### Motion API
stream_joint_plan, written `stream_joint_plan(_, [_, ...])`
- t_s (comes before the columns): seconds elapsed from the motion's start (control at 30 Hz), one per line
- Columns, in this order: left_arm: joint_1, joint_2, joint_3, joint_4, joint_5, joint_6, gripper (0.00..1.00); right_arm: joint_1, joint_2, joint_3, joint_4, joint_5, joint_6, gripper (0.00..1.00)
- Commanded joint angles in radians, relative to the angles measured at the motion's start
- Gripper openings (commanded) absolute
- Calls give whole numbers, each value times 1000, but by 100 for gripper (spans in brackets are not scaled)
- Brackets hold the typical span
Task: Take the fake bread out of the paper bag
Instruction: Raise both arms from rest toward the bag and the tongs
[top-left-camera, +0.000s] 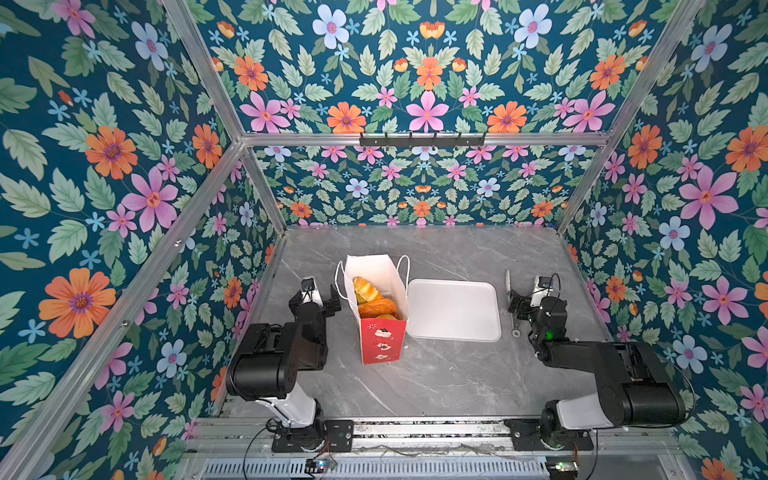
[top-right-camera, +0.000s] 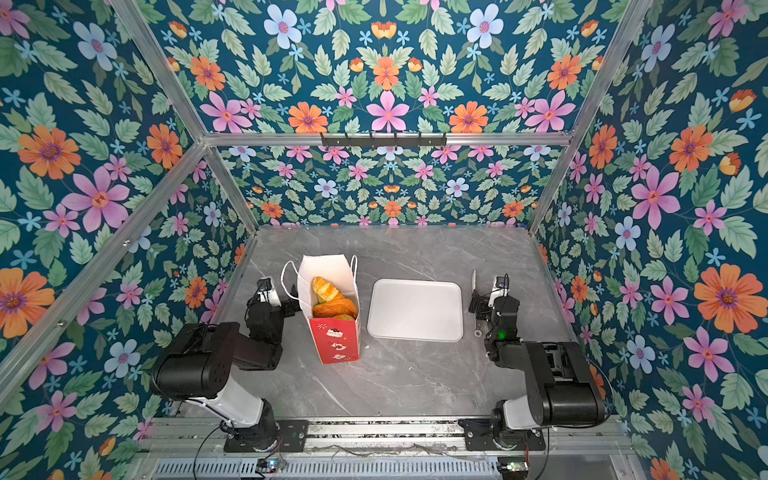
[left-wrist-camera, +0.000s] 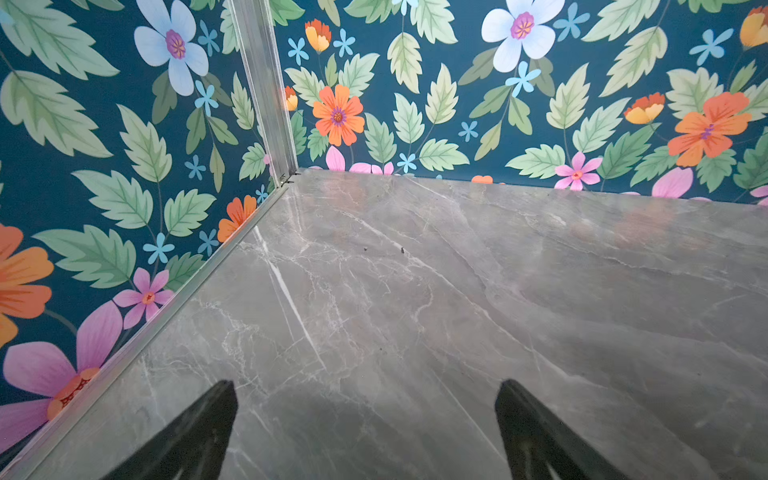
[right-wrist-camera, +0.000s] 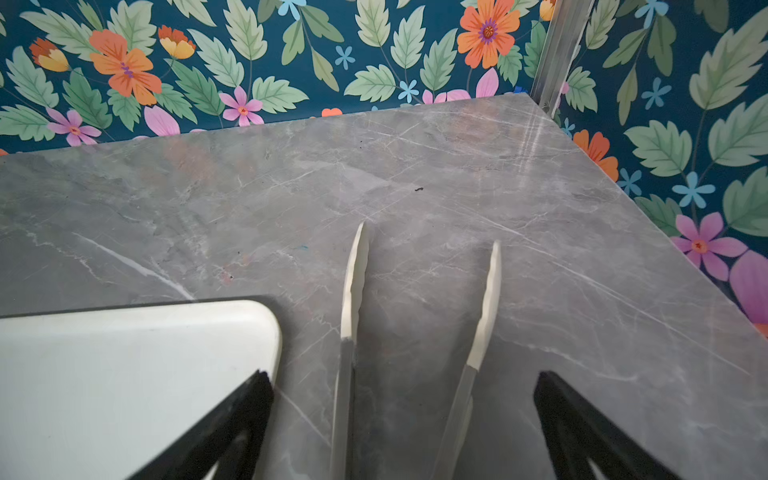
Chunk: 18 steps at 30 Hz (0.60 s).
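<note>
The paper bag (top-left-camera: 382, 343) (top-right-camera: 334, 343) stands upright and open left of the table's middle, red in front with a white lining. Fake bread (top-left-camera: 368, 291) (top-right-camera: 328, 291) shows in its mouth: a golden croissant over browner pastries. My left gripper (top-left-camera: 322, 293) (top-right-camera: 276, 297) (left-wrist-camera: 365, 383) hovers just left of the bag, open, with only bare marble between its fingers. My right gripper (top-left-camera: 524, 301) (top-right-camera: 484, 303) (right-wrist-camera: 403, 374) is at the right, open, its jaws standing apart on either side of white-tipped tongs (right-wrist-camera: 351, 291) without touching them.
A flat white tray (top-left-camera: 453, 309) (top-right-camera: 415, 309) (right-wrist-camera: 124, 374) lies right of the bag. The tongs (top-left-camera: 510, 307) lie between the tray and the right arm. Floral walls with aluminium posts close in the grey marble table (top-left-camera: 415, 382) on three sides.
</note>
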Motion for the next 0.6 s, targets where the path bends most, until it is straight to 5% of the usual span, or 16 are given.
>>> stream_joint_plan(0.0, [0, -1, 0, 15, -2, 13, 100, 1, 2, 3, 6, 0, -5, 99])
stream_joint_plan(0.57, [0, 0, 2, 11, 1, 12, 100, -1, 2, 3, 4, -4, -1, 99])
